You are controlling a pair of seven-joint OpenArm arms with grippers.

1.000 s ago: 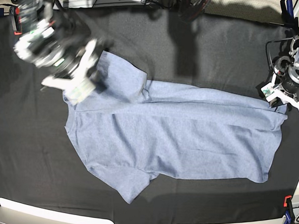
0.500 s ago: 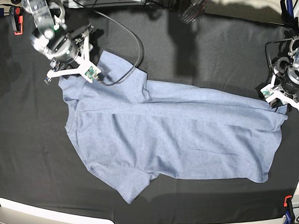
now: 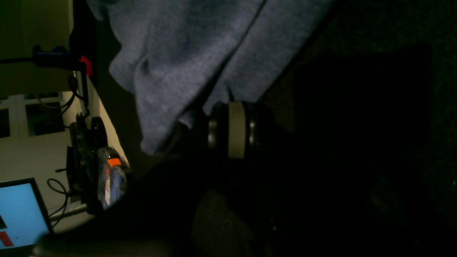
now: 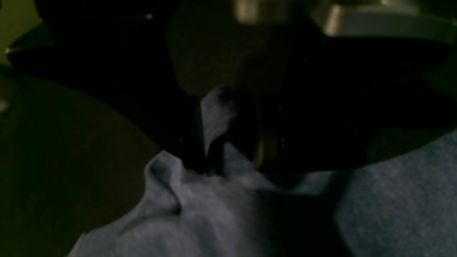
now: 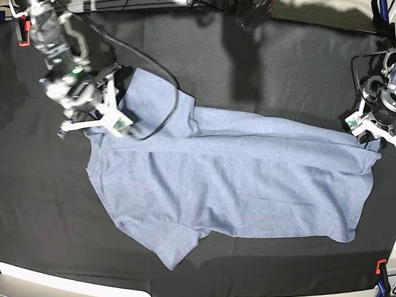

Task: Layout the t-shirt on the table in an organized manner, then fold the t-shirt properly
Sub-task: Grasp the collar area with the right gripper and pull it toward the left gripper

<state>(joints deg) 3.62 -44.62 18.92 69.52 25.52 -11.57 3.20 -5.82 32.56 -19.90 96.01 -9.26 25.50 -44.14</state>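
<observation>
nearby, red clamp (image 5: 21, 33) sits at table edge, off the t-shirt (image 5: 236, 183).

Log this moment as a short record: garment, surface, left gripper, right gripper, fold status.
garment: light blue-grey cotton t-shirt, spread flat, one sleeve toward the near edge
surface: table covered in wrinkled black cloth
left gripper: shut on the t-shirt's corner at the base view's right
right gripper: down on the shirt's other end, a fold of fabric between its fingers
fold status: not yet folded
</observation>
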